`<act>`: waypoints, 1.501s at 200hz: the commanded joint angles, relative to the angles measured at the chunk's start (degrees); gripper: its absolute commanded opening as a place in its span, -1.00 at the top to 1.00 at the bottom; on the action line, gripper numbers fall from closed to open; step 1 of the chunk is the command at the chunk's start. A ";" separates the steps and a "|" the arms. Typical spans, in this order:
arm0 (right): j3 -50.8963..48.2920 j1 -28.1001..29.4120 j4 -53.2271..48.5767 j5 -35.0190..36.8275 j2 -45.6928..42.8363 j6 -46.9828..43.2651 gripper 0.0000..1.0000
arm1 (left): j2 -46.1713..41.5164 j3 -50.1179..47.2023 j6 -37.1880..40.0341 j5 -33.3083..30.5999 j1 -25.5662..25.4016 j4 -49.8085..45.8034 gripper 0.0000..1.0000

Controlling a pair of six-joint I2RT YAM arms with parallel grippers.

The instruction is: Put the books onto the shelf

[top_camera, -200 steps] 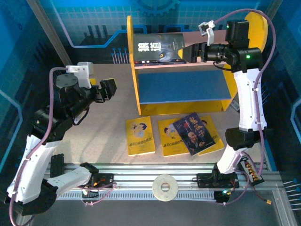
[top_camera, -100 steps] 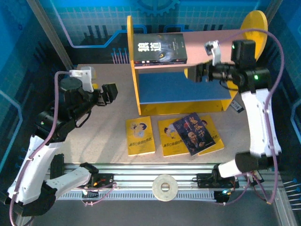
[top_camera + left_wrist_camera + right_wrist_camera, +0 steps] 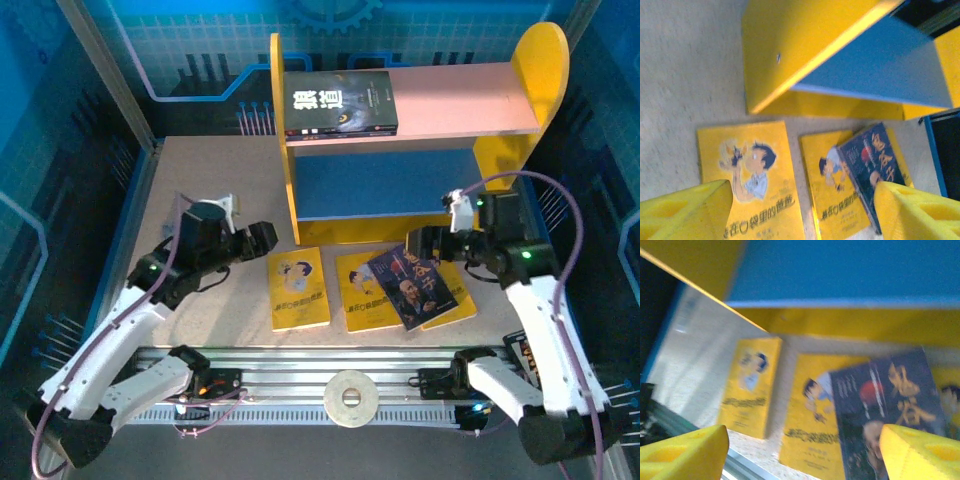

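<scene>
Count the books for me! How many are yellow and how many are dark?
Thin yellow cartoon paperbacks: 3
Dark paperbacks, the wolf-face one and one under it on the pale pink board, the portrait one lying on yellow ones: 3
Total: 6

Foam, paper gloss and matt boards

My left claw [image 3: 802, 210] and right claw [image 3: 801, 452] wear porous yellow foam pads [image 3: 685, 210], dull and pitted. The counter [image 3: 200, 180] looks speckled, matt and faintly rough. The shelf [image 3: 283, 150] has smooth painted boards with little sheen. The yellow books [image 3: 298, 288] and dark books [image 3: 412, 283] have smooth, slightly glossy paper covers.
</scene>
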 commanded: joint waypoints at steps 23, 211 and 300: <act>-9.43 -1.90 7.36 9.00 3.22 4.67 -0.58 | 0.08 -4.96 -7.31 1.07 -5.74 5.26 -0.52; -14.98 -14.43 14.12 -2.33 22.66 0.82 -0.56 | 20.74 -5.47 -11.84 5.92 -20.07 17.67 -0.53; -17.41 -11.50 16.72 -9.03 25.32 1.90 -0.43 | 30.94 -2.44 -11.34 7.91 -21.07 21.22 -0.52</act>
